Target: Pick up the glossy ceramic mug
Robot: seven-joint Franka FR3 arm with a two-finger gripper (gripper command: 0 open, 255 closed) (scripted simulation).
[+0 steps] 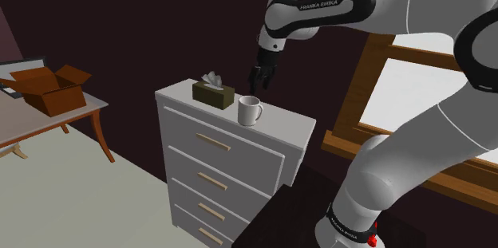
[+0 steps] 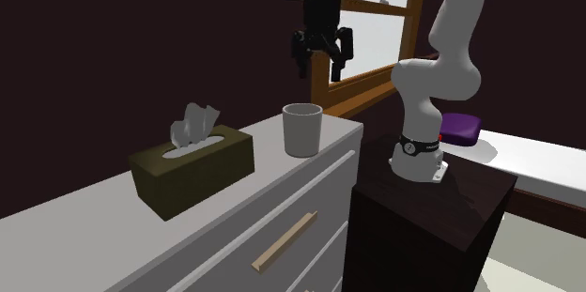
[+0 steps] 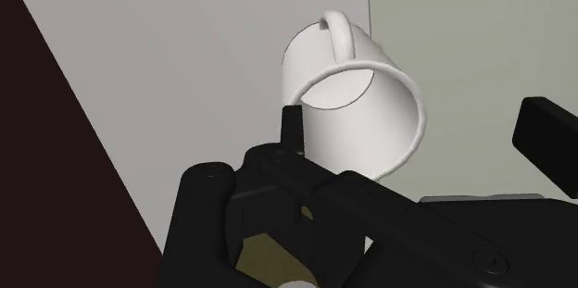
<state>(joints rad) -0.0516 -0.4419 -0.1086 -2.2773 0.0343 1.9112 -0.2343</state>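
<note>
Our end effector (image 1: 260,79) hangs wide open and empty above the white mug (image 1: 250,111), touching nothing. We see the mug upright on the white chest of drawers (image 1: 281,119), near an olive tissue box (image 1: 213,92).

Wrist view: my gripper's (image 3: 412,121) housing blocks the near rim of the mug (image 3: 366,133). One finger (image 3: 546,136) runs off the frame edge. The tissue box (image 3: 264,260) is just an olive sliver behind the housing.

Second exterior view: I can't see the mug's handle. The arm (image 2: 451,18) is cut off at the top edge and the dresser (image 2: 268,154) at the bottom.
</note>
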